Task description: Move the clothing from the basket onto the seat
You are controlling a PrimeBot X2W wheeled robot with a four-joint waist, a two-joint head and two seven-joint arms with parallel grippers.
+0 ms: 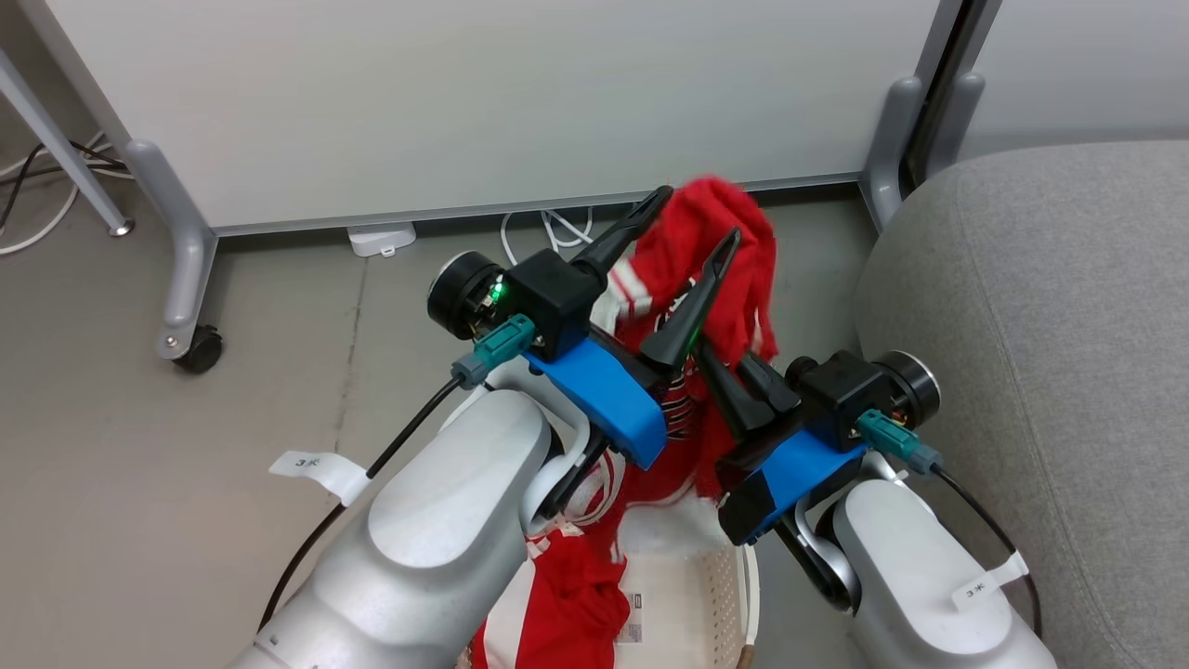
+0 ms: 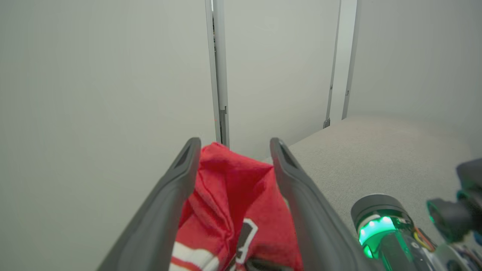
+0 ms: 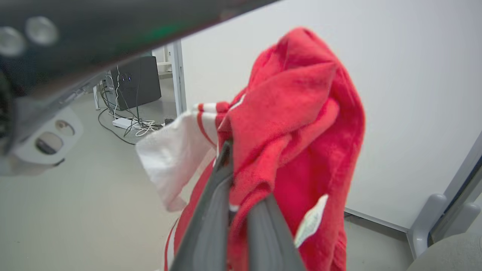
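Tag on L cable [image 1: 311, 463] & tag on R cable [image 1: 977, 589] each read "3米"; label [image 1: 635, 617] in basket [image 1: 715, 595] illegible.

Both arms [image 1: 437, 530] are fat, smooth, silver-grey tubes. Behind the left gripper [image 1: 699, 218] and the right gripper [image 1: 725, 353] sit a bright blue plate [image 1: 604, 390] and a black box [image 1: 553, 288]. The fingers [image 1: 613, 237] are long, dark and pointy. Beside each box is a teal plug [image 1: 497, 348] with a black cable [image 1: 409, 437] wearing a white tag [image 1: 316, 469]. A green light [image 1: 499, 291] glows on the left box.

Fuzzy cloth clothing [image 3: 293, 113], matt woven-fabric seat [image 1: 1040, 372]
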